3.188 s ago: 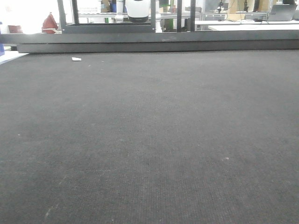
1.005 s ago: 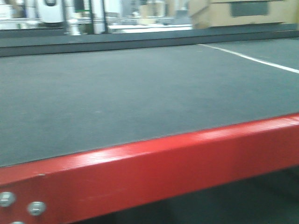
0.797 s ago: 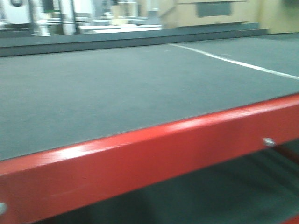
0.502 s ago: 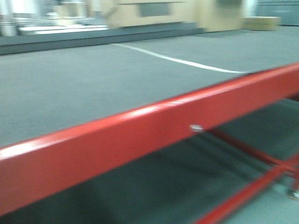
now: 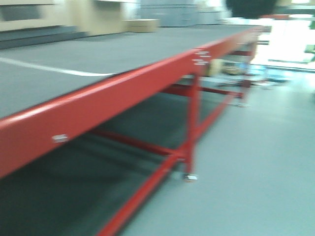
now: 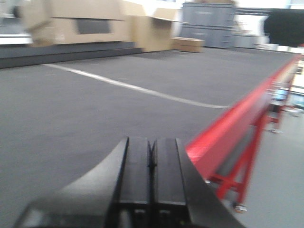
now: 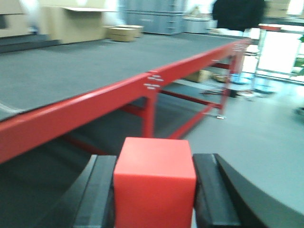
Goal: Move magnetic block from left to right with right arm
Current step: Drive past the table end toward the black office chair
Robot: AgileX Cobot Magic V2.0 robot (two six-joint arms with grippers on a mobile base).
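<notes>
The carry seems in hand: the right pincer (image 7: 153, 166) pinches the small bright red matte cube (image 7: 154, 187), bottom centre of its wrist view, the left pincer (image 6: 152, 164) pressed together; next calls for a set-down spot on the grey-topped red-rimmed table (image 7: 85, 102).

The front view has swung. The dark counter (image 5: 123, 49) top, which at first filled the whole frame, now sits only in the upper left. Its red rim (image 5: 123, 86), lately a slanting band across the middle, now runs diagonally from lower left to upper right. The white line (image 5: 49, 68) has slid to the left edge. Red legs (image 5: 192, 118), a caster (image 5: 189, 177) and pale floor (image 5: 256, 162) have come into sight at right.
</notes>
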